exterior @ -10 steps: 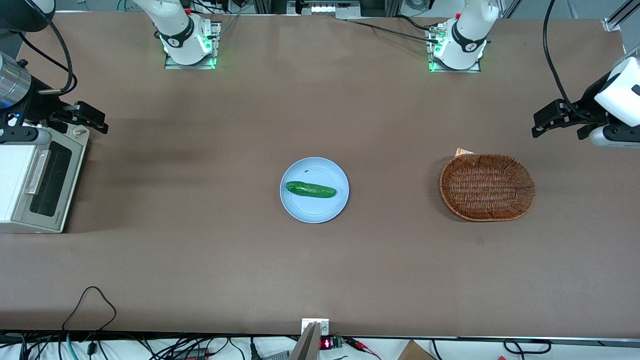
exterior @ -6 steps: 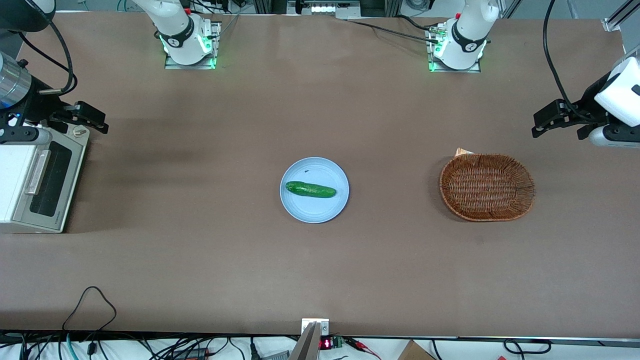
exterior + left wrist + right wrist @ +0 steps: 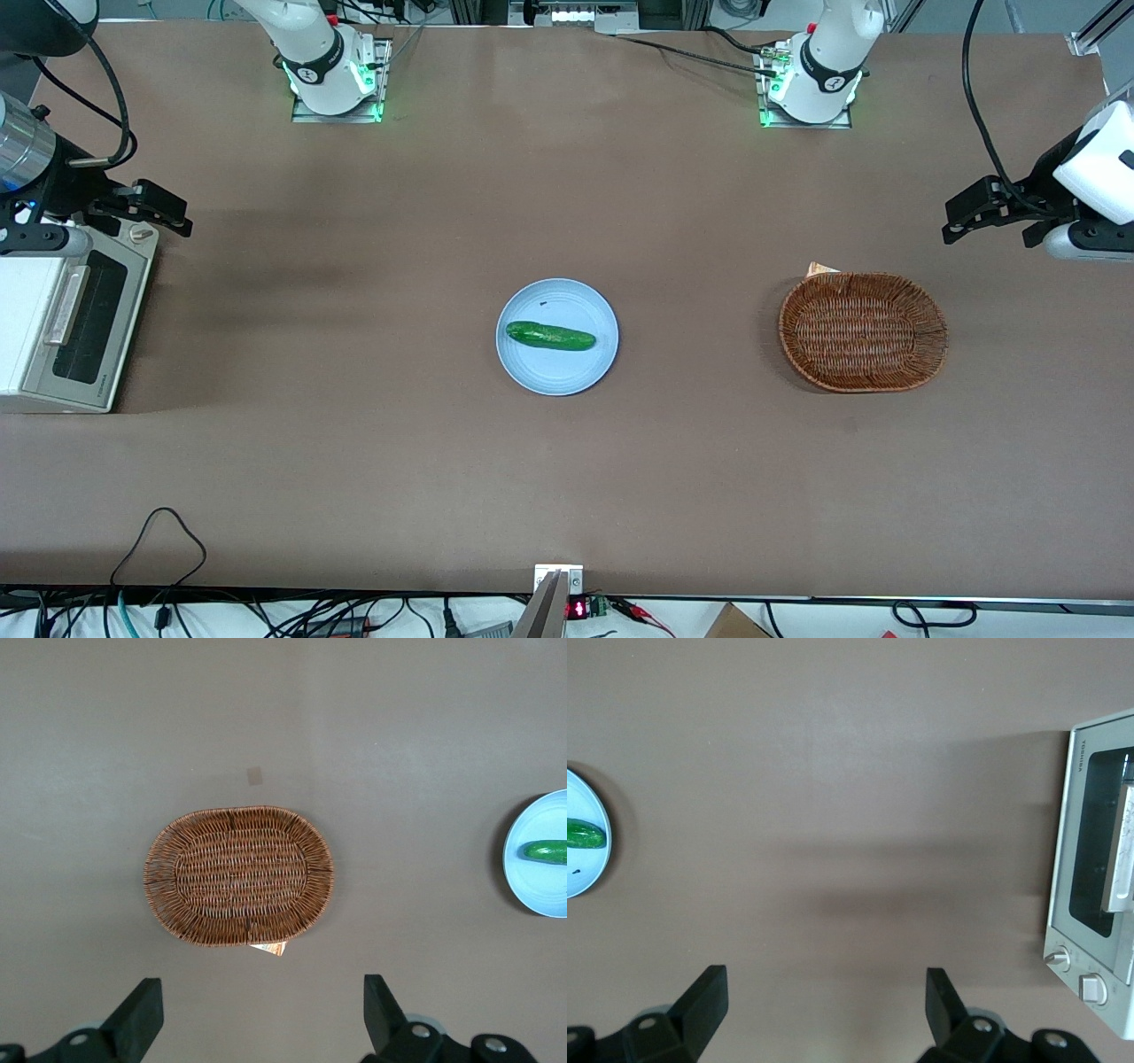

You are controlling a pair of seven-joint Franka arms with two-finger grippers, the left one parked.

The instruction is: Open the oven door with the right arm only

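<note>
Front view. Oven door (image 3: 84, 323): shut, on the small white toaster oven (image 3: 35, 328) at the working arm's end of the desk (image 3: 567, 461). Silver bar handle (image 3: 66, 304) runs along the door's upper edge, untouched. Right arm (image 3: 27, 168) hangs over the oven's knob end; its gripper (image 3: 164, 213) sits above the desk just off the knob corner, farther from the camera than the door, gripping nothing. Blue plate (image 3: 556, 372) with cucumber (image 3: 550, 336) mid-desk; wicker basket (image 3: 864, 332) toward the parked arm's end.

Right wrist view. Jaws spread wide, nothing between them; fingertips (image 3: 704, 992) over bare desk. Oven door (image 3: 1090, 850) in frame, with handle (image 3: 1121, 846) and knobs (image 3: 1057, 958) visible.

Left wrist view. Basket (image 3: 239, 875) and plate edge (image 3: 518, 890) only; nothing of the task.

Risks, as judged. Gripper stands nearest the knobs: a descent from here could strike or turn a knob instead of reaching the handle. The oven looks light and unanchored, so a pull along the desk instead of along the door's swing could drag or tip the whole oven. A shallow hold on the smooth bar may slip off, letting the door snap back.
</note>
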